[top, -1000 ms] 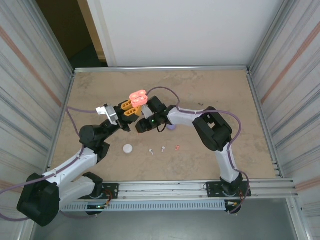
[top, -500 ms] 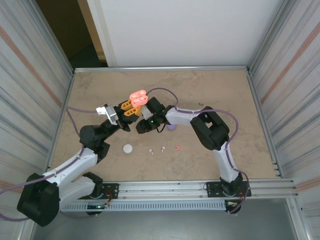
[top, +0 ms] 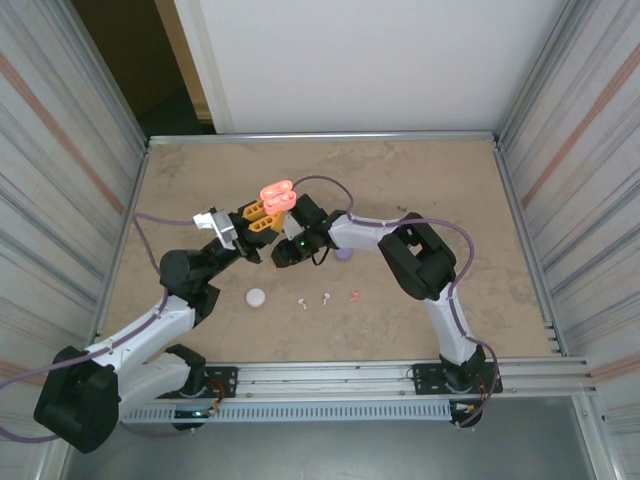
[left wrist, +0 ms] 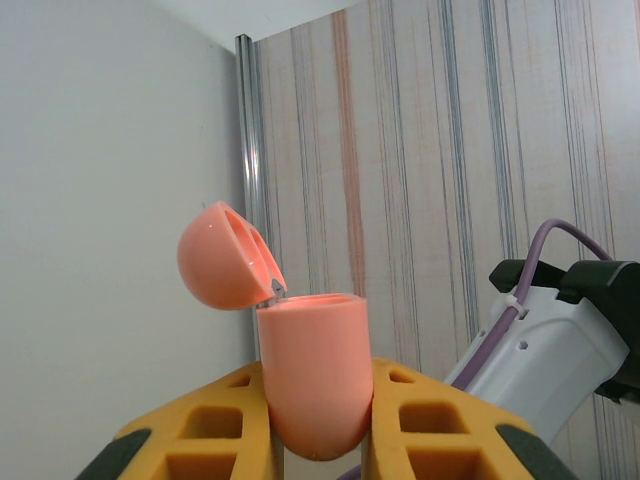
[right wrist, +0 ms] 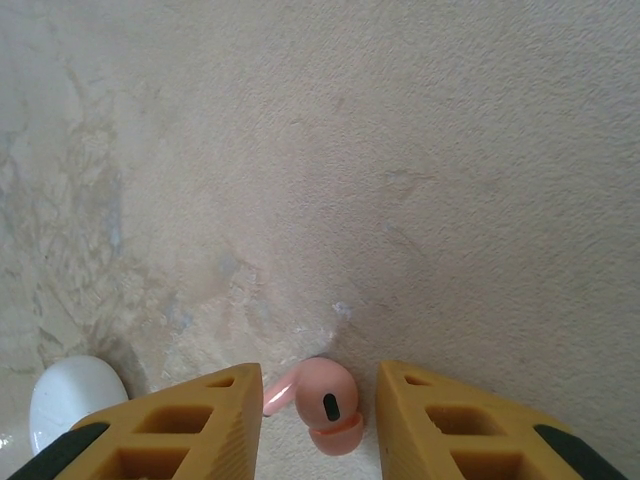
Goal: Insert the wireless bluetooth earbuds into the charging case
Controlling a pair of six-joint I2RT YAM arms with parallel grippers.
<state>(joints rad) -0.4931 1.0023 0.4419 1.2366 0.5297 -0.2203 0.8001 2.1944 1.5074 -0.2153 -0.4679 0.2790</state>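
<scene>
Your left gripper (left wrist: pixel 315 430) clamps the open coral-pink charging case (left wrist: pixel 310 365) aloft. Your right gripper (right wrist: pixel 320 385) has its jaws narrowly apart around a coral-pink earbud (right wrist: pixel 325 405), and you cannot tell whether they grip it. On the table (top: pixel 450 200) lie a white case (top: pixel 256 296), two white earbuds (top: pixel 300 303) and another pink earbud (top: pixel 353 295).

My left arm (top: pixel 150 330) reaches up from its base toward the middle of the bench. Its wrist is raised, and the left gripper (top: pixel 262 214) is clamped on the case (left wrist: pixel 312 380), fingers aimed at the far edge. My right arm (top: pixel 425 262) folds across to the left, its wrist tipped down. The right gripper (right wrist: pixel 320 425) points at the bench, jaws parted either side of an earbud (right wrist: pixel 322 400).
</scene>
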